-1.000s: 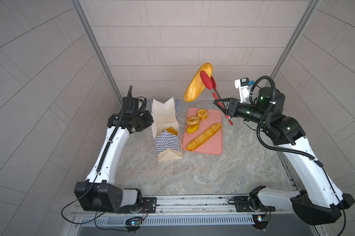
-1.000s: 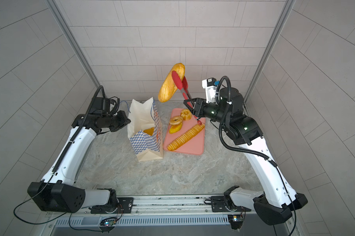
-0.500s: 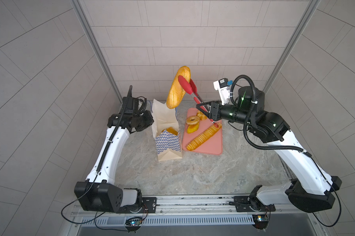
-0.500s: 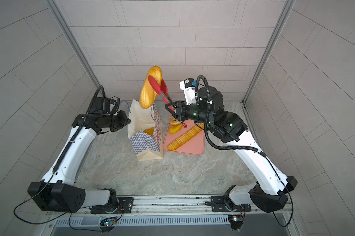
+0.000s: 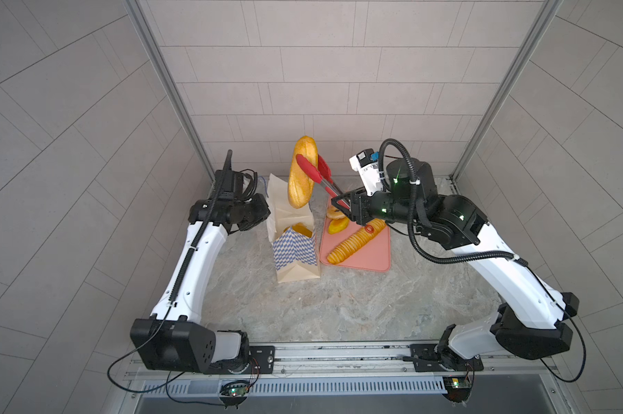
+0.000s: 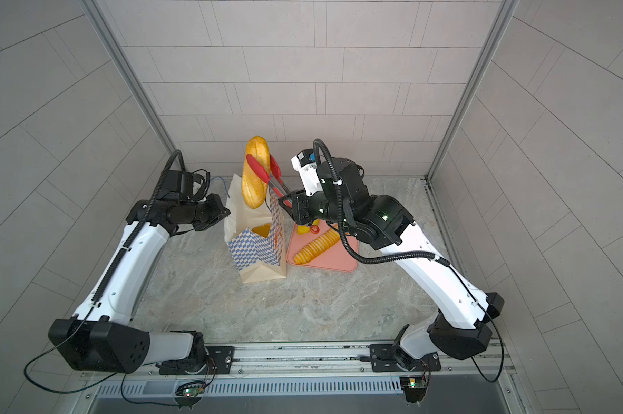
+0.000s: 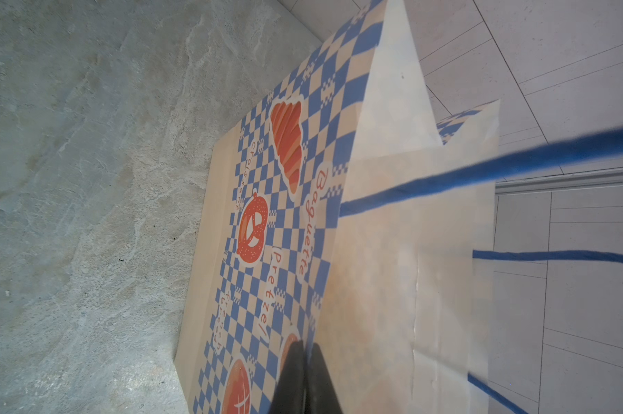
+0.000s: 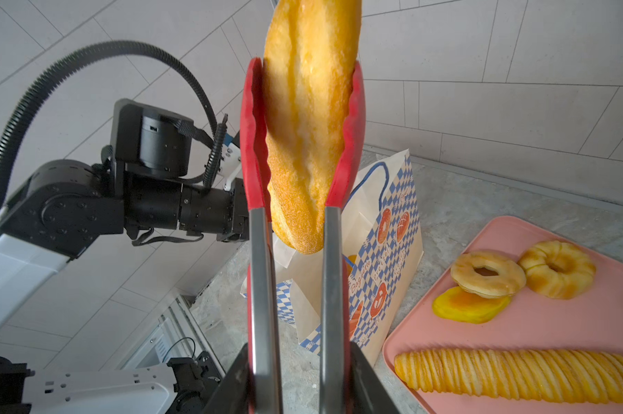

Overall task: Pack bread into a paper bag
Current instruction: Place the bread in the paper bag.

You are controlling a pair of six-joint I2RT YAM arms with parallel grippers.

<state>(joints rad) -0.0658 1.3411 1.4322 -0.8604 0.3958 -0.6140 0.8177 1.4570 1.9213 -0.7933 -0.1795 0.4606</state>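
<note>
Top views: the paper bag (image 5: 295, 247) is standing upright on the worktop (image 5: 302, 308), mouth open, with one golden piece (image 5: 300, 229) lying inside. The pink tray (image 5: 371, 260) is sitting just right of it, carrying a ridged baguette (image 5: 354, 242). The right tool (image 5: 353, 208) is squeezing the red tongs (image 5: 311, 172), which are holding a long loaf (image 6: 254, 175) almost vertical over the bag's mouth.

Left wrist: the left tool (image 7: 306, 349) is pinching the bag's (image 7: 267, 233) cream rim, fully closed on it. Blue checks, orange pastry prints and blue cord handles (image 7: 482, 172) are showing.

Right wrist: the right tool (image 8: 299, 376) is pressing the tongs' (image 8: 259, 251) steel arms, jaws partly closed. The loaf (image 8: 310, 125) is looking glossy, golden and split lengthwise. The tray (image 8: 539, 322) is holding two ring doughnuts (image 8: 487, 274), a flat yellow round (image 8: 469, 304) and the baguette (image 8: 518, 372).
</note>
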